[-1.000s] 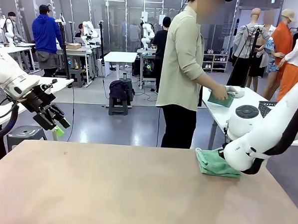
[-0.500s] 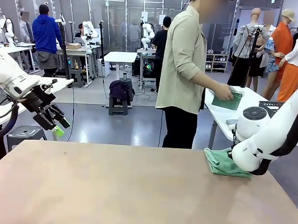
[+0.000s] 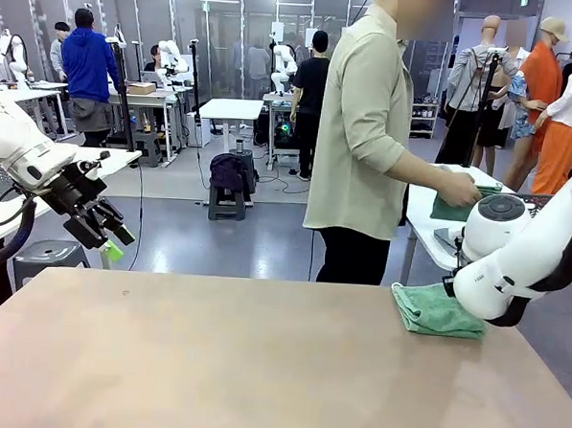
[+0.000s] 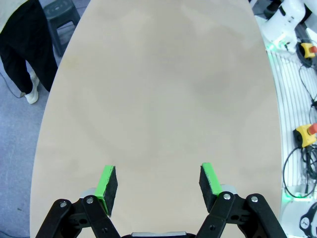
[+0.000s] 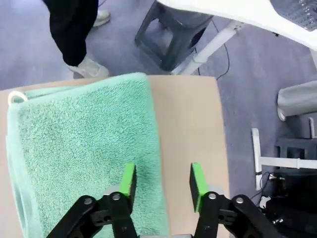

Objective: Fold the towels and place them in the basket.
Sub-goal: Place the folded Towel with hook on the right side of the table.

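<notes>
My front camera sits between my arms at the near edge of the table (image 3: 211, 363), facing 12 o'clock across it toward the person (image 3: 367, 132). My left wrist camera hangs high off the 9 o'clock end, facing 3 o'clock down the bare top, which both views share. My right wrist camera hovers close above the green towel (image 3: 434, 313) at 2 o'clock, also in the front view.

towel (image 5: 84, 144) — fuzzy terry cloth, rough nap. surface (image 4: 158, 99) — smooth matt beige, probably laminate. right arm shell (image 3: 498, 278) glossy white plastic.
</notes>
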{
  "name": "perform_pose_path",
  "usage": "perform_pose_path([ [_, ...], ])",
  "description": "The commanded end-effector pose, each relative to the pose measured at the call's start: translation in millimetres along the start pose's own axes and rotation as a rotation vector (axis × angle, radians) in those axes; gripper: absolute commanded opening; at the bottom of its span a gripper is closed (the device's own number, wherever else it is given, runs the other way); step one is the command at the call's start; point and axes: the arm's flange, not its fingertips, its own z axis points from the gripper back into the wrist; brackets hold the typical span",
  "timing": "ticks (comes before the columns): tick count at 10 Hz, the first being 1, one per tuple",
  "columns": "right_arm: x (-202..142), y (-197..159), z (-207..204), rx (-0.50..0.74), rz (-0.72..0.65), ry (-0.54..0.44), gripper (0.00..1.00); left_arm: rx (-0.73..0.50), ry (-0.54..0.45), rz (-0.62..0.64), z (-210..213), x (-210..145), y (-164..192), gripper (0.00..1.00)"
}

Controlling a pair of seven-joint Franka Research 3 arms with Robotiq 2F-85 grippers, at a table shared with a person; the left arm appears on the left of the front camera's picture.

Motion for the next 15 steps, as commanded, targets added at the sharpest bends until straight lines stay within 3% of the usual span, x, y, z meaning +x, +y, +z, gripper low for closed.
perform_pose_path([
  [1, -2.5, -19.8, 33.1, 0.041, -0.032, 0.022, 0.64, 0.007, 0.001, 0.015, -0.2, 1.5, 0.2, 0.84],
  [3, -7.4, -46.5, 99.4, 0.029, -0.129, 0.150, 0.64, 0.007, 0.001, 0.015, -0.2, 1.5, 0.2, 0.84],
  [6, -36.0, -116.2, 210.3, 0.094, -0.187, 0.089, 0.64, 0.007, 0.001, 0.015, -0.2, 1.5, 0.2, 0.84],
  [8, -59.5, -144.6, 274.6, 0.173, -0.203, 0.038, 0.64, 0.007, 0.001, 0.015, -0.2, 1.5, 0.2, 0.84],
  [12, -105.3, -156.4, 379.8, 0.311, -0.104, -0.120, 0.64, 0.007, 0.001, 0.015, -0.2, 1.5, 0.2, 0.84],
  [15, -136.2, -152.5, 418.0, 0.410, -0.032, -0.200, 0.64, 0.007, 0.001, 0.015, -0.2, 1.5, 0.2, 0.84],
])
